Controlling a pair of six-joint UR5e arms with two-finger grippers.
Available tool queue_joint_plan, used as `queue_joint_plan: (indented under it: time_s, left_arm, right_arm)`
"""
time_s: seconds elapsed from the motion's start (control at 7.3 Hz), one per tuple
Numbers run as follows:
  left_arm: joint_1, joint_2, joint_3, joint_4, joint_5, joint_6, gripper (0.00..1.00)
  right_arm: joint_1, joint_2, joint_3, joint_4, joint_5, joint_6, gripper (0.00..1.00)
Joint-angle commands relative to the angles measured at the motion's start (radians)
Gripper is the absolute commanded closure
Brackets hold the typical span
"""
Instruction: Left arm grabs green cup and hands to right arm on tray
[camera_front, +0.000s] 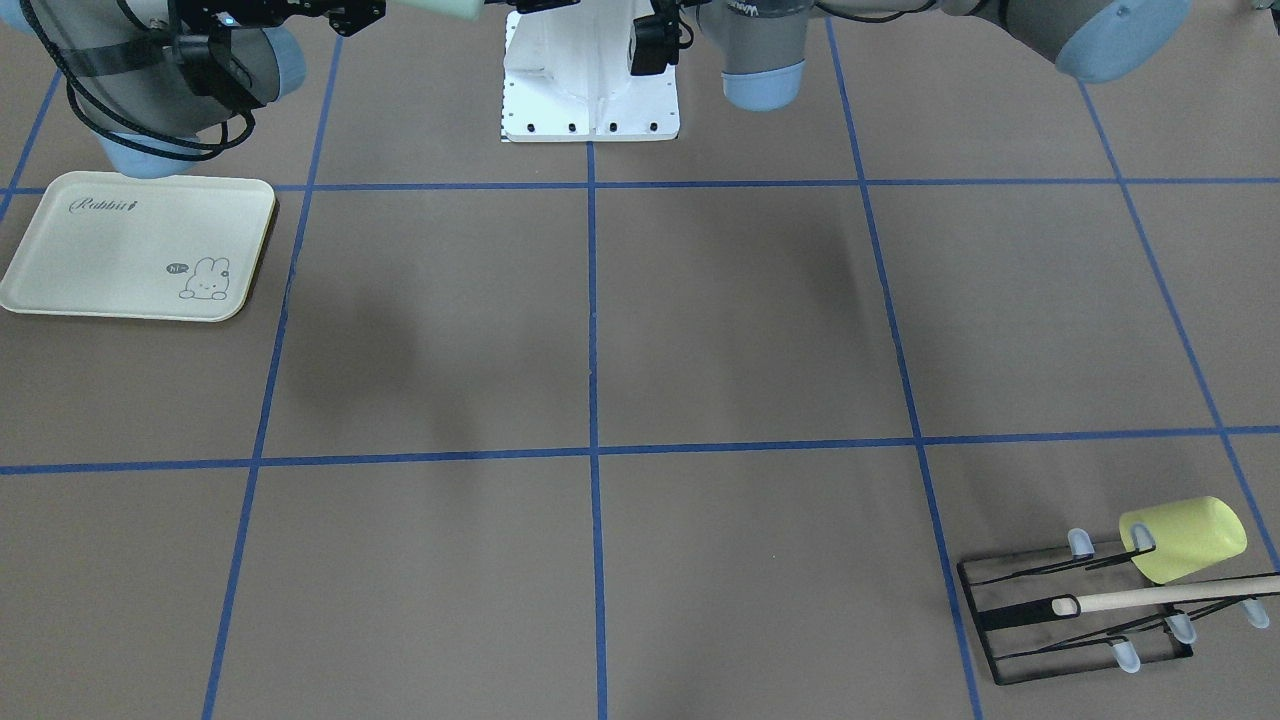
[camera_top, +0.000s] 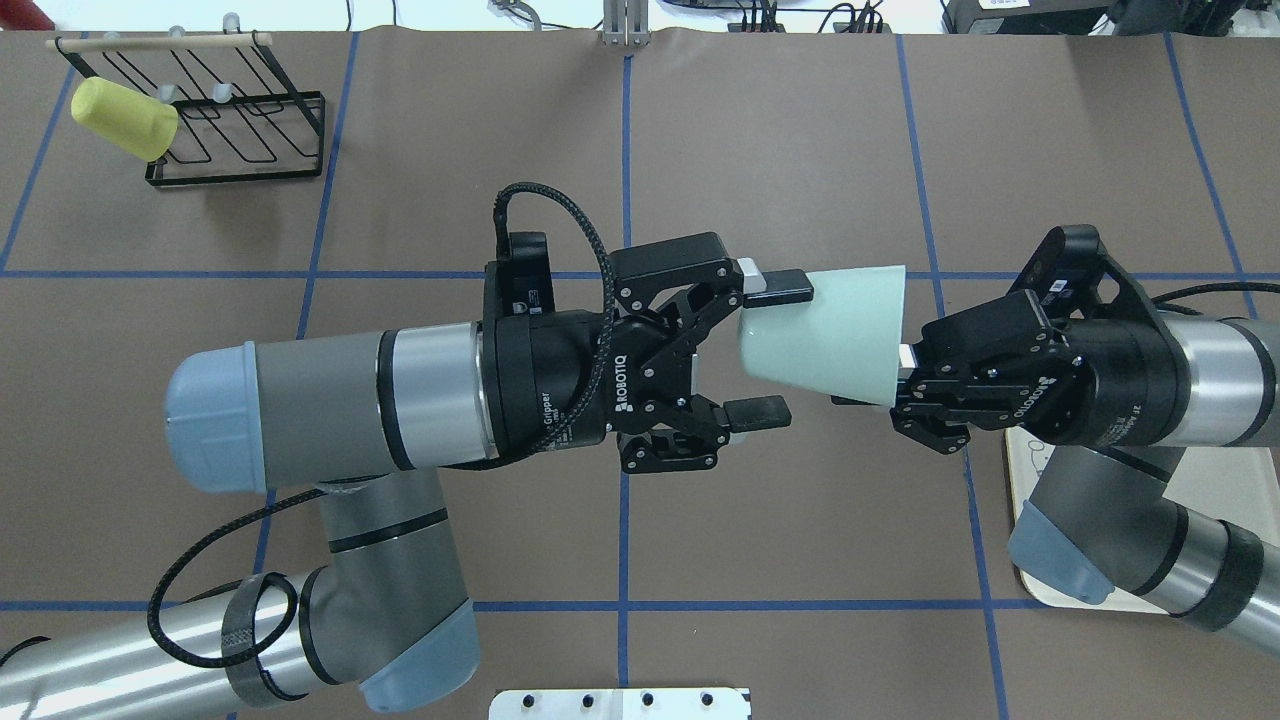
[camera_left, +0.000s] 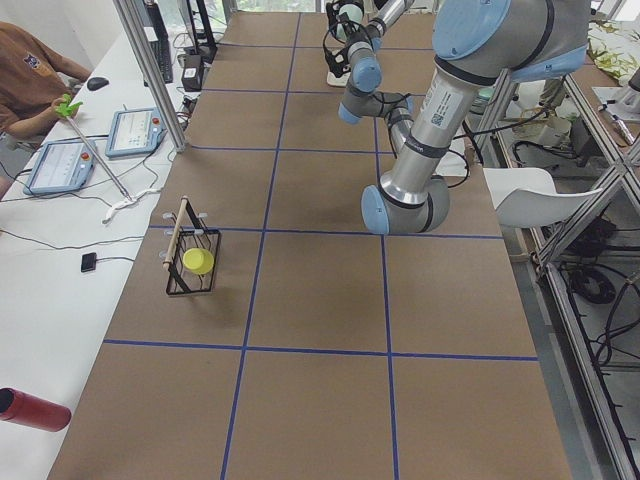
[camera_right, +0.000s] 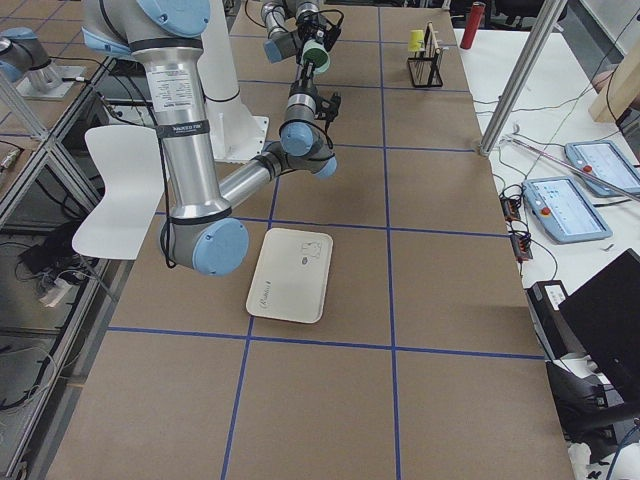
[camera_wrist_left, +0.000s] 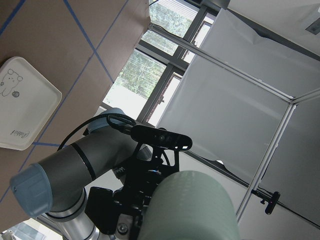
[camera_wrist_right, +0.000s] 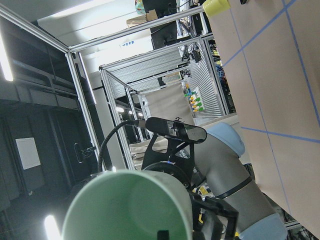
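My left claw (camera_top: 768, 348) is spread wide, its fingers on either side of the narrow base of the green cup (camera_top: 825, 330). My right claw (camera_top: 900, 378) is clamped on the cup's rim. The cup lies sideways in the air, centre-right of the overhead view. The tray (camera_front: 120, 250) sits on the counter (camera_front: 700, 330), upper left in the front view.

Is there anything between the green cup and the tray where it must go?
Nothing visible stands in the way. The right hand holds the green cup in the air, the left hand is open at its base, and nothing shows on the tray.
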Motion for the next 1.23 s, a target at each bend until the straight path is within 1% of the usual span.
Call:
queue_joint_plan:
  time_s: [0.0, 0.14, 0.27, 0.41, 0.55, 0.68, 0.82, 0.96, 1.1]
  left_arm:
    - [-0.02, 0.024, -0.009, -0.001, -0.001, 0.004, 0.0]
    - [-0.038, 0.043, -0.014, -0.004, -0.006, 0.004, 0.0]
    - [-0.067, 0.06, -0.02, -0.002, -0.011, 0.002, 0.0]
    - [-0.101, 0.108, -0.039, -0.004, -0.012, 0.004, 0.0]
    - [-0.138, 0.136, -0.048, -0.001, -0.038, 0.004, 0.0]
    - [-0.182, 0.139, -0.042, 0.01, -0.063, 0.004, 0.0]
    - [-0.207, 0.144, -0.039, 0.036, -0.063, 0.004, 0.0]
    - [-0.225, 0.143, -0.037, 0.068, -0.063, 0.004, 0.0]
    - [-0.239, 0.144, -0.037, 0.13, -0.072, 0.045, 0.0]
  right_arm:
    - [0.007, -0.008, 0.002, 0.003, -0.007, 0.002, 1.0]
    - [0.009, -0.027, 0.0, 0.003, -0.022, 0.0, 1.0]
    - [0.035, -0.056, -0.006, 0.003, -0.024, -0.009, 1.0]
    - [0.064, -0.086, -0.009, -0.004, -0.021, -0.014, 1.0]
    - [0.091, -0.129, -0.023, -0.008, -0.01, -0.037, 1.0]
    - [0.119, -0.154, -0.074, -0.011, 0.017, -0.098, 1.0]
    - [0.177, -0.157, -0.145, -0.028, 0.089, -0.16, 1.0]
    - [0.254, -0.15, -0.193, -0.086, 0.205, -0.243, 1.0]
    - [0.311, -0.15, -0.199, -0.194, 0.293, -0.35, 1.0]
